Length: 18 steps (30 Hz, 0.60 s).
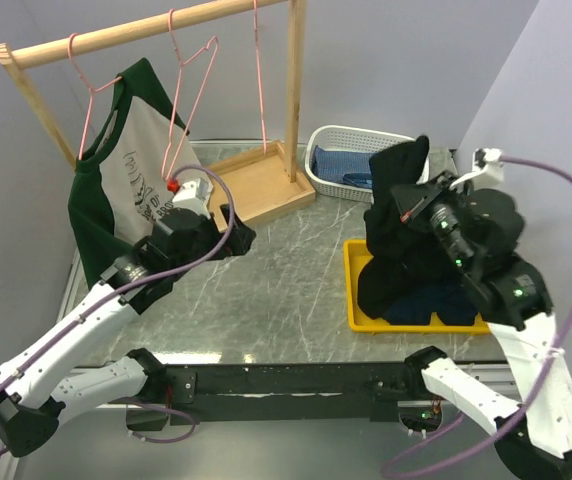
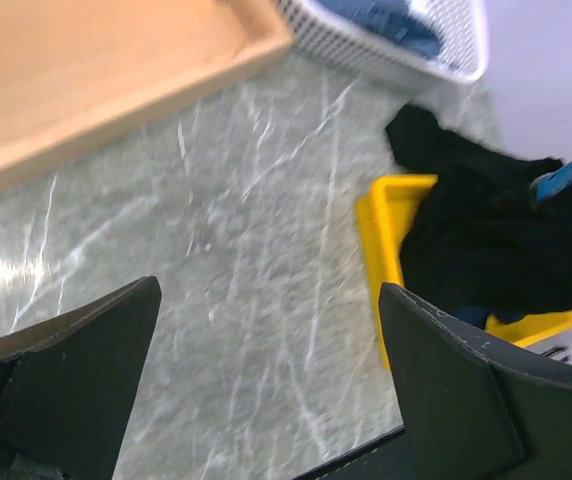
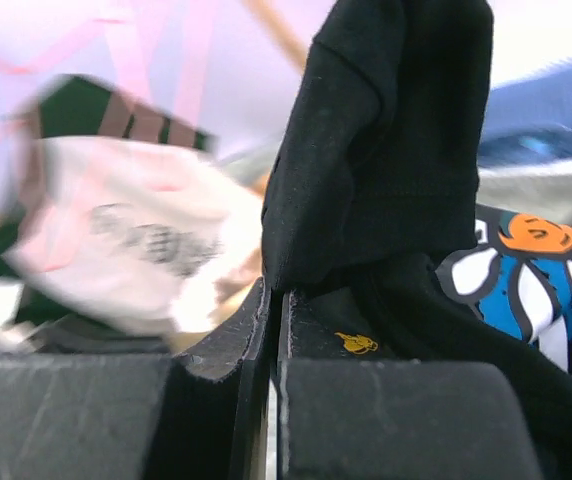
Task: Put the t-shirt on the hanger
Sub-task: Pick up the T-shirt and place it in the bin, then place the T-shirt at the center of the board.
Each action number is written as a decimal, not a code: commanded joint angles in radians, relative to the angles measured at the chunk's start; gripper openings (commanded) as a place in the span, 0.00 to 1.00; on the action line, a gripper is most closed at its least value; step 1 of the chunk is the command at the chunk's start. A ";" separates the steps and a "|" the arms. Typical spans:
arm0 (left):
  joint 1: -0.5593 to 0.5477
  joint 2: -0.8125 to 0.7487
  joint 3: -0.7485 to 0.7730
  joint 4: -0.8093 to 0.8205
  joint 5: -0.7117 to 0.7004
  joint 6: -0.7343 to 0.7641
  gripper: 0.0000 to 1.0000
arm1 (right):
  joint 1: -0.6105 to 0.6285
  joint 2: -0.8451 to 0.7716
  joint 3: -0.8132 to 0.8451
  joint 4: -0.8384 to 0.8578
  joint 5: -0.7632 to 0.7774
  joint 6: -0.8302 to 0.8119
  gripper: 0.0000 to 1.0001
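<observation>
The black t-shirt [image 1: 398, 250] hangs in a bunch above the yellow tray [image 1: 358, 300], and my right gripper [image 1: 407, 209] is shut on a fold near its top. In the right wrist view the jaws [image 3: 276, 305] pinch black cloth, with a white, blue and orange flower print [image 3: 526, 275] to the right. A bare pink hanger [image 1: 192, 95] hangs from the wooden rail [image 1: 146, 30], and another [image 1: 260, 80] hangs to its right. My left gripper [image 1: 238, 238] is open over the table's middle, holding nothing; its fingers [image 2: 466, 390] frame bare marble.
A grey shirt with dark green sleeves [image 1: 131, 170] hangs on the leftmost hanger, close behind my left arm. The rack's wooden base [image 1: 261, 180] sits at the back. A white basket [image 1: 328, 150] with blue clothes stands behind the tray. Dark blue cloth [image 1: 431, 305] lies in the tray.
</observation>
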 commanded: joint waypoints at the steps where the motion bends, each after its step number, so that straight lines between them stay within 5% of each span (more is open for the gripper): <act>1: 0.003 -0.011 0.146 -0.048 -0.046 0.039 0.96 | 0.068 0.088 0.209 -0.006 -0.126 -0.002 0.00; 12: 0.003 -0.062 0.341 -0.160 -0.128 0.078 0.96 | 0.399 0.377 0.729 -0.087 -0.010 -0.052 0.00; 15: 0.003 -0.082 0.367 -0.206 -0.180 0.067 0.96 | 0.464 0.418 0.696 -0.052 0.025 -0.048 0.00; 18: 0.003 -0.119 0.356 -0.243 -0.230 0.046 0.96 | 0.482 0.397 0.474 0.047 0.024 -0.022 0.02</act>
